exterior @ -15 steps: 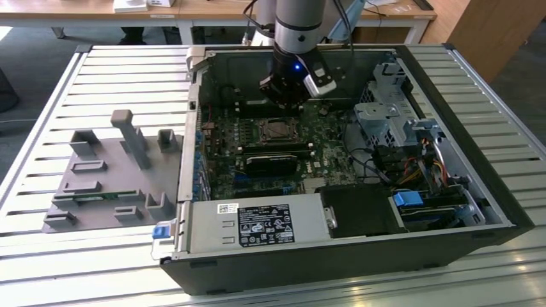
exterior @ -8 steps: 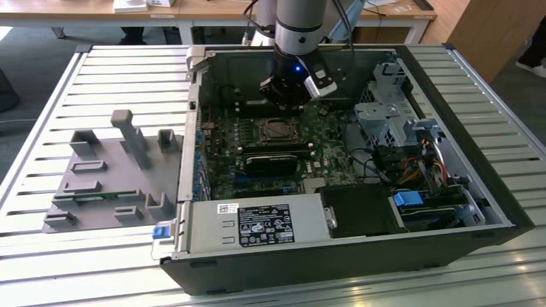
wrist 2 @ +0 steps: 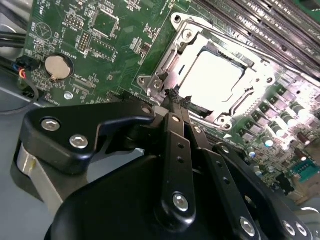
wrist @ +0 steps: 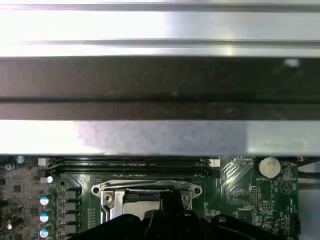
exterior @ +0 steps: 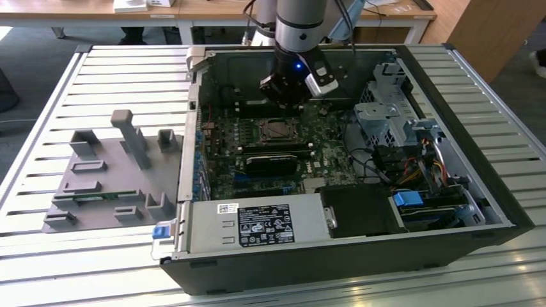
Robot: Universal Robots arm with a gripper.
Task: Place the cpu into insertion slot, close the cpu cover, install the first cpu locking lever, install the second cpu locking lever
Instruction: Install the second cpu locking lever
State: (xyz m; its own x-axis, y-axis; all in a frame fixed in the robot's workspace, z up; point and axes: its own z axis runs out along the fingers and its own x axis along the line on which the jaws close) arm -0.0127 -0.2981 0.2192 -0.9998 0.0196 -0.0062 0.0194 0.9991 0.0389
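Observation:
The cpu lies flat in the socket on the green motherboard, its pale metal top showing through the window of the cpu cover. The silver cover frame rests down around the chip. My gripper has its black fingers pressed together, shut, with the tips at one corner of the socket beside a silver lever end; whether they pinch it I cannot tell. In the exterior view the gripper hangs just behind the socket, inside the open computer case. In the first wrist view the cover sits just past the gripper.
A black card lies in front of the socket, with the power supply nearer still. A drive cage and cables fill the case on the exterior view's right. A grey fixture tray sits on the slatted table on that view's left.

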